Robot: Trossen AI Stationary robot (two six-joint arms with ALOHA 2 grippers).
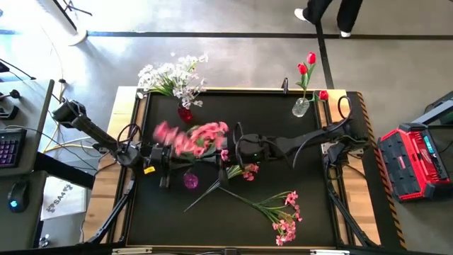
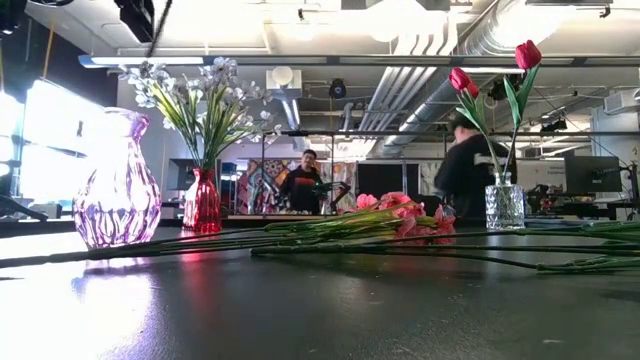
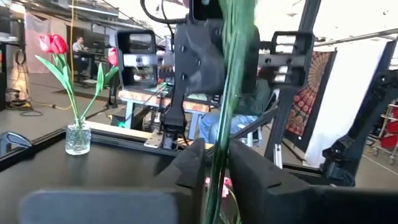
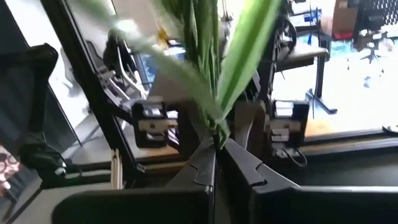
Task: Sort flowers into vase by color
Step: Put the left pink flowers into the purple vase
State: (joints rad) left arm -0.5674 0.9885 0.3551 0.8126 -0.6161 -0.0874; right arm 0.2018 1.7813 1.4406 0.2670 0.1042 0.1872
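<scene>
A pink flower spray (image 1: 192, 137) is held up over the middle of the table, between my two grippers. My left gripper (image 3: 214, 158) comes in from the table's left, and the spray's green stems run between its fingers. My right gripper (image 4: 219, 144) comes from the right and is shut on the same stems. An empty purple vase (image 1: 191, 180) stands just near of them. White flowers fill a red vase (image 1: 185, 113) at the far left. Red tulips stand in a clear vase (image 1: 301, 106) at the far right. My left gripper has the bundle of green stems (image 3: 217, 149) between its two fingers. The fingers point level and lie across the stems. The spray is clear of the table. My right gripper pinches the stems (image 4: 217, 132) at its fingertips, just where the long leaves fan out. Its fingers point level, across the stems.
Two more pink sprays lie on the table, one (image 1: 244, 170) just right of the purple vase, one (image 1: 283, 212) toward the near right. Their long stems (image 2: 300, 240) stretch across the table. A red case (image 1: 414, 159) sits off the right edge. People (image 2: 305, 185) are in the room behind.
</scene>
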